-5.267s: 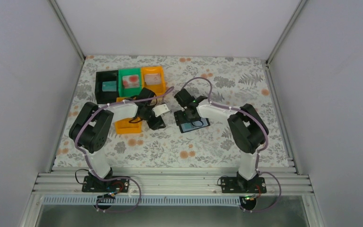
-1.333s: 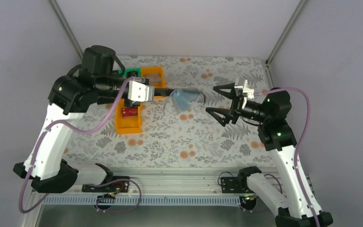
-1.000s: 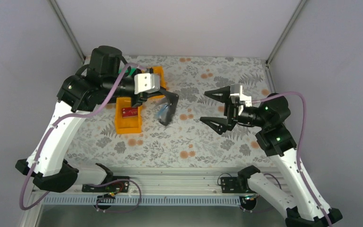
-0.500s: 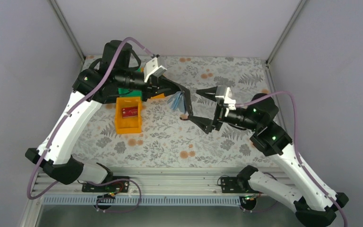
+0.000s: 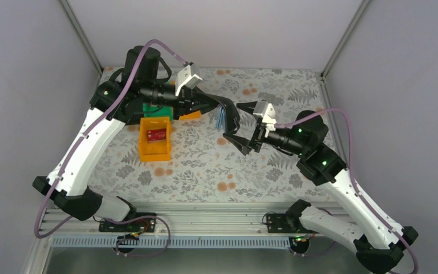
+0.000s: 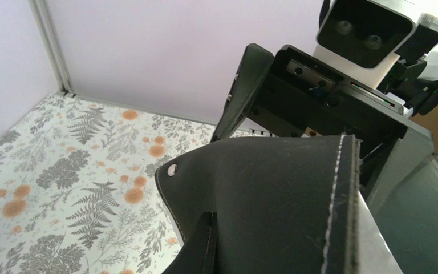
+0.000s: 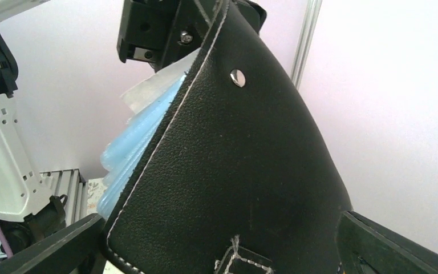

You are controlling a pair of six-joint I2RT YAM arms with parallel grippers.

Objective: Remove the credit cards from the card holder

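Nearest the arm bases, an open-topped orange plastic tray (image 5: 148, 152) sits on the floral-patterned table (image 5: 205, 171). A small red credit card (image 5: 157, 135) lies flat in it, which I judge to be one already pulled out and sorted.

Further in, above mid-table, the right gripper (image 5: 238, 125) is spread wide. One finger is above and one below the near edge of the black-leather, blue-lined folding card holder (image 5: 222, 117). The jaws bracket it without closing, probably so they can take the free flap and the two arms can part it.

The holder hangs in the air, clear of the table. The left gripper (image 5: 215, 107) is clamped on its far edge and turns the loose side toward its partner.

In the right wrist view the pale blue pockets (image 7: 137, 148) fan out from the black cover, and a whitish sheet (image 7: 159, 80) shows at their top. Whether that is a card I cannot tell.

Beyond, a green plastic tray (image 5: 158, 110) lies under the left arm, likely another sorting bin.
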